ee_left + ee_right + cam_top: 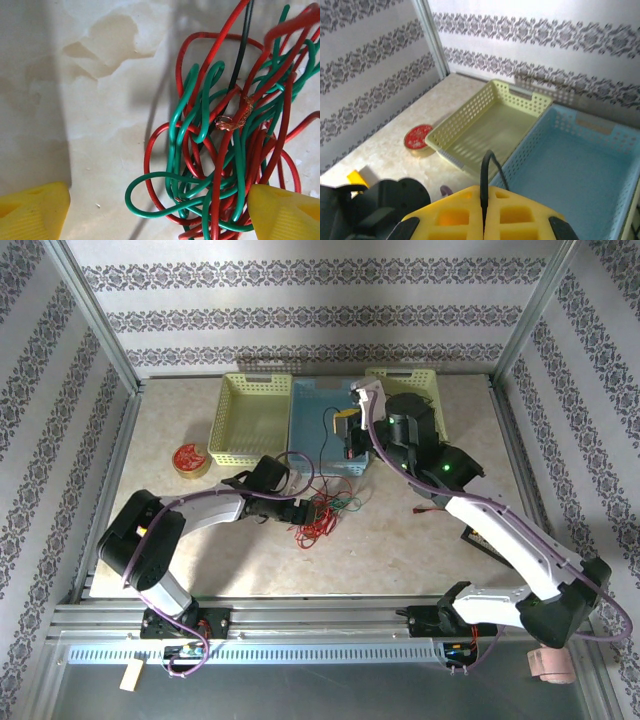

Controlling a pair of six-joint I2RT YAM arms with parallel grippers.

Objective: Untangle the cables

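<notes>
1. Cables (318, 518): I see the red, green and black strands bunched in 1 tangle on the table (400, 540), near its centre and just in front of the blue basket (310, 400).

2. Left gripper (303, 510): it sits low at the left edge of the tangle. In the left wrist view its 2 yellow fingers (32, 212) are spread wide. The tangle lies between them, crowded toward the right-hand finger, with red and green loops running up to that finger's edge. A short bare copper strand (232, 120) shows inside the knot. I cannot tell whether either finger presses on a strand.

3. Right gripper (484, 212): it is raised above the blue basket. Its 2 yellow fingers are pressed together, pinching 1 black cable (485, 172) that rises from the seam between them and bends away. In the top view this strand hangs from the gripper down to the tangle.

4. Surroundings: a yellow-green basket (250, 420) stands against the blue basket's left side. A red disc (190, 458) lies on the table just left of it.
</notes>
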